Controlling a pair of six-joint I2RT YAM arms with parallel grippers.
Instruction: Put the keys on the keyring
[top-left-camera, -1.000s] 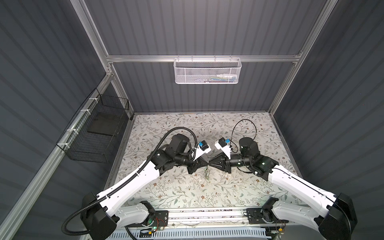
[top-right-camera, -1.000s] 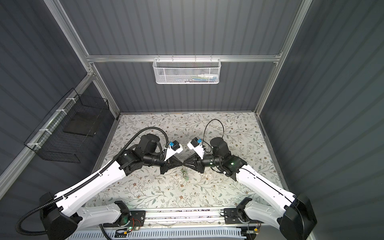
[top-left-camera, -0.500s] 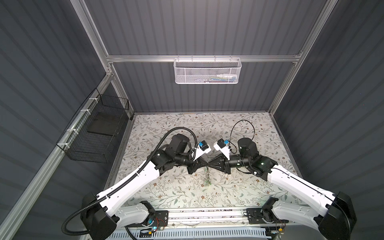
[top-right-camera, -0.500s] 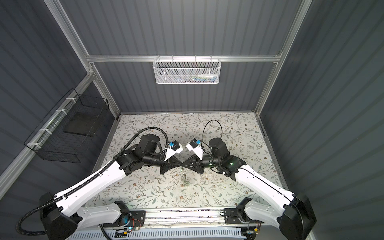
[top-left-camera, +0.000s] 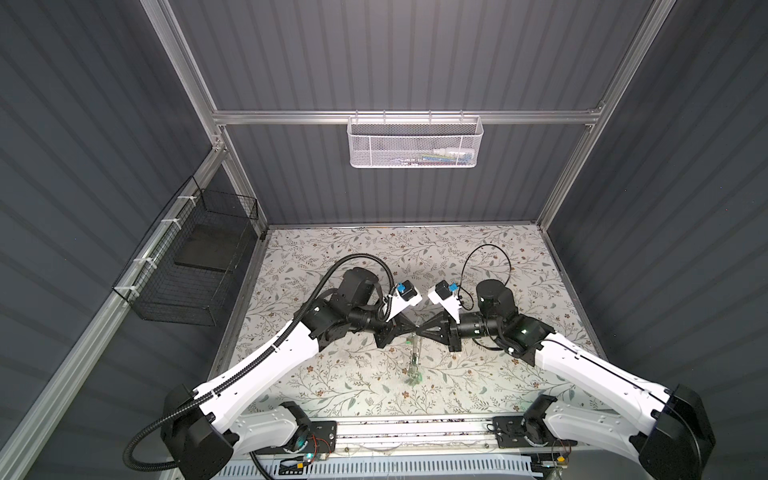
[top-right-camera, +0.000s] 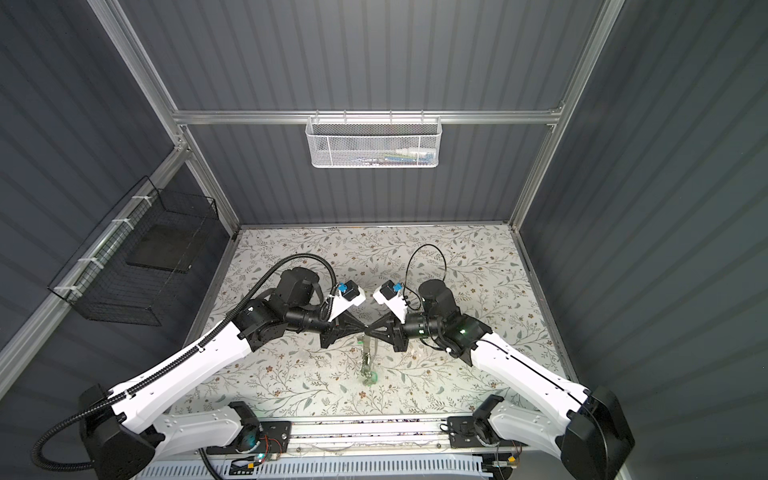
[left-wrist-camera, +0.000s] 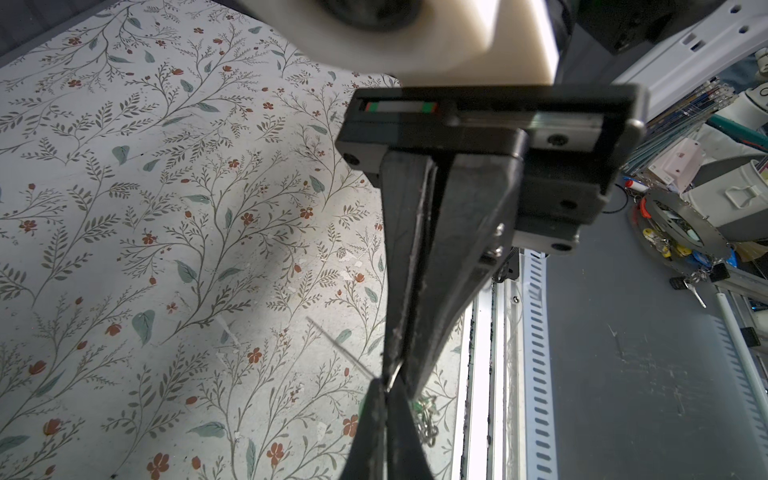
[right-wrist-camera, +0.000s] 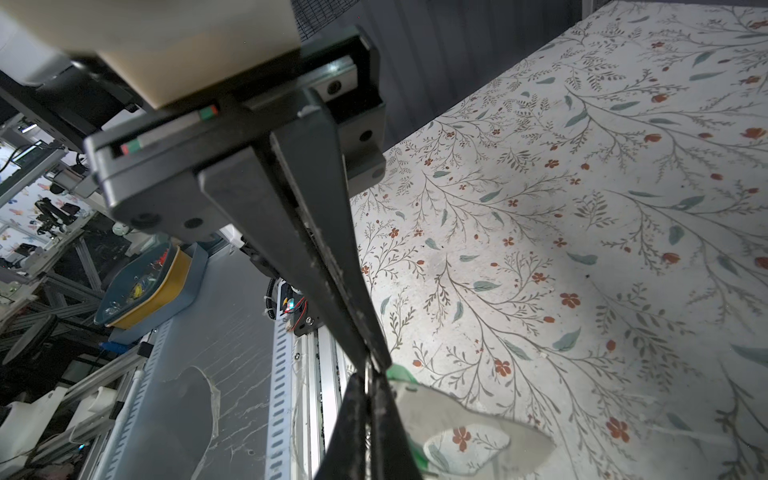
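The keyring (top-left-camera: 414, 353) hangs below where left claw (top-left-camera: 409, 332) meets right claw (top-left-camera: 423, 333).

Left fingers (top-left-camera: 395, 330) and right fingers (top-left-camera: 434, 330) meet tip to tip above the middle of the counter (top-left-camera: 299, 249). From their tips the keyring (top-left-camera: 414, 353) runs toward the front rail (top-left-camera: 415, 426), keys (top-left-camera: 414, 376) at its end away from the fingers. Behind the fingers a wire basket (top-left-camera: 374, 145) hangs on the back wall (top-left-camera: 291, 187); left of them, a mesh basket (top-left-camera: 178, 307) on the side wall (top-left-camera: 62, 166).
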